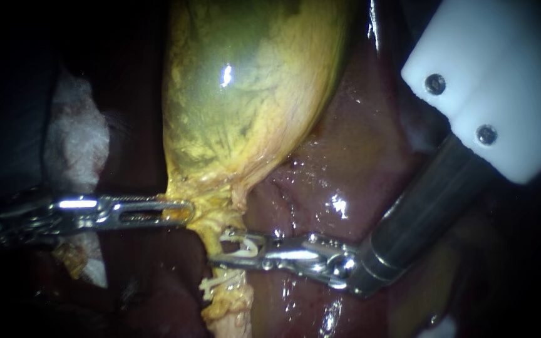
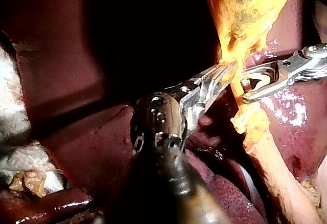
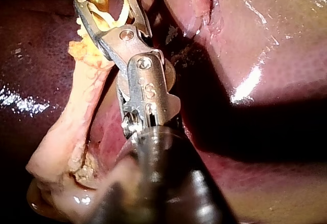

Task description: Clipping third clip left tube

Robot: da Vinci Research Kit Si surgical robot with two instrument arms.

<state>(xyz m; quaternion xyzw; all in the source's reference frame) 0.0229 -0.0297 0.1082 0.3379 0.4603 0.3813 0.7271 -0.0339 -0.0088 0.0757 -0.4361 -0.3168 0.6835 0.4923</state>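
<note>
Jaws of the left instrument clamp the gallbladder at its neck; the right instrument jaws hold a white clip beside the tube.

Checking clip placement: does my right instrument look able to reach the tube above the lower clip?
Likely yes: the right instrument has its loaded clip beside the tube, above the lower clip; the left instrument grips the gallbladder higher up.

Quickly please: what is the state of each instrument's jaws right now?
Left instrument: shut on the gallbladder's neck.
Right instrument: holding a white clip, beside the tube.
</note>
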